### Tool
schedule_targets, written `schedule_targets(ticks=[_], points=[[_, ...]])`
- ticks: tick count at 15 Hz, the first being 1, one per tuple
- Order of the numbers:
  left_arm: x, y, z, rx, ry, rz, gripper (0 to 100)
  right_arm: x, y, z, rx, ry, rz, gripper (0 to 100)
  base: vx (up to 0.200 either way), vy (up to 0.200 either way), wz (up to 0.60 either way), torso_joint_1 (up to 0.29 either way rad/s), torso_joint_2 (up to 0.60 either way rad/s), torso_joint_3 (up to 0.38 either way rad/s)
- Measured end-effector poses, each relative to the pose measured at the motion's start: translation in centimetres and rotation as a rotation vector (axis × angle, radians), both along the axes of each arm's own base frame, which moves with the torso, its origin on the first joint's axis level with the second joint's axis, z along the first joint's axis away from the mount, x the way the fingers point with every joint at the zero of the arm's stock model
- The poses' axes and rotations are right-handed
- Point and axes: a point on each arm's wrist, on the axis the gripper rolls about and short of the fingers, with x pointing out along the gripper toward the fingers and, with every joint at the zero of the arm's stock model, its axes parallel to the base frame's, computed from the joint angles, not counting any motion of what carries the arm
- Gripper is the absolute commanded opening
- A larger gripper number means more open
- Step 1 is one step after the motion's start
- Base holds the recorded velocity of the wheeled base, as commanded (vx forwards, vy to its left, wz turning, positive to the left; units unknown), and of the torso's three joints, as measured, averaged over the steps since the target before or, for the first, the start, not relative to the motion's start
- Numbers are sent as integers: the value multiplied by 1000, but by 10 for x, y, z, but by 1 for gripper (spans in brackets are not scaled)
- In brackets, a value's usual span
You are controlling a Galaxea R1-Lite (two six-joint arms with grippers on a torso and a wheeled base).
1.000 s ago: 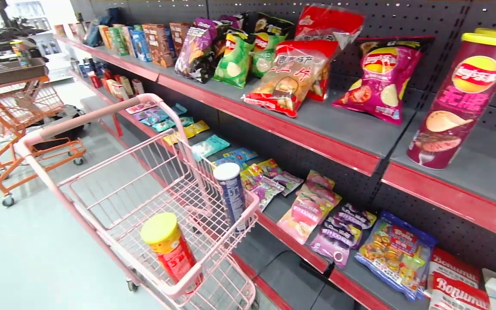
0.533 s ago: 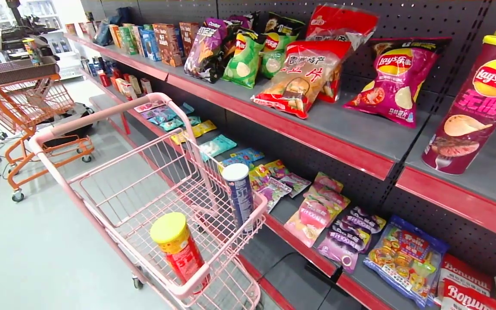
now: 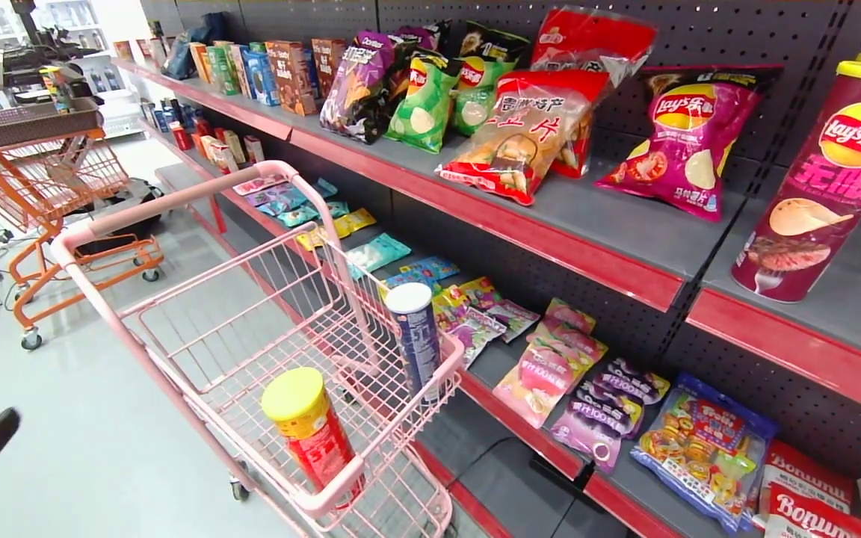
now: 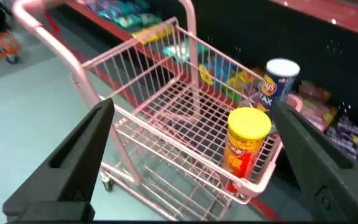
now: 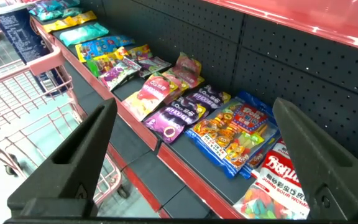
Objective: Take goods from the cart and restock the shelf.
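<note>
Left end effector (image 4: 191,107): fingers spread wide, holding nothing. It hangs on the aisle side of the pink cart (image 3: 176,200), apart from everything in it; in the left wrist view the basket and both cans lie between the two fingers.

Right end effector (image 5: 194,104): fingers spread wide, holding nothing. It hangs in front of the lower shelf (image 3: 490,456), clear of the goods laid there.

Cart contents: two cans, both upright in the end of the basket away from the handle. The red can (image 3: 311,433) with a yellow lid stands in the corner on the aisle side. The blue can (image 3: 417,340) with a white lid stands against the rim on the shelf side. The two are near each other but not touching.

The cart is parked just beside the shelving.

Upper shelf (image 3: 610,224): chip bags (image 3: 673,142) lean against the pegboard back. A tall purple tube (image 3: 812,179) stands upright to their right, with bare grey board between them.

Lower shelf: flat candy packets (image 3: 550,366) lie in rows.

An orange cart (image 3: 49,179) stands farther down the aisle, well apart from the pink cart.
</note>
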Motion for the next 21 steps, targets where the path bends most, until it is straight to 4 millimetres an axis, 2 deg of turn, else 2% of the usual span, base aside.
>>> schedule_targets(ticks=[2, 4, 7, 11, 15, 18, 21], points=[[42, -4, 1, -1, 87, -76, 100, 0, 0, 0, 0, 0, 0, 100, 0, 0, 0, 0, 0, 0], [77, -10, -11, -11, 177, -178, 100, 0, 0, 0, 0, 0, 0, 100, 0, 0, 0, 0, 0, 0], [113, -19, -32, -22, 291, -283, 100, 0, 0, 0, -1, 0, 0, 100, 0, 0, 0, 0, 0, 0], [140, -34, -57, -22, 395, -371, 100, 0, 0, 0, -2, 0, 1, 100, 0, 0, 0, 0, 0, 0], [163, -59, -76, -2, 393, -465, 100, 0, 0, 0, -2, 0, 2, 100, 0, 0, 0, 0, 0, 0], [168, -78, -93, 21, 386, -519, 100, 0, 0, 0, -2, 0, 2, 100, 0, 0, 0, 0, 0, 0], [163, -84, -109, 36, 445, -533, 100, 0, 0, 0, -1, 0, 2, 100, 0, 0, 0, 0, 0, 0]])
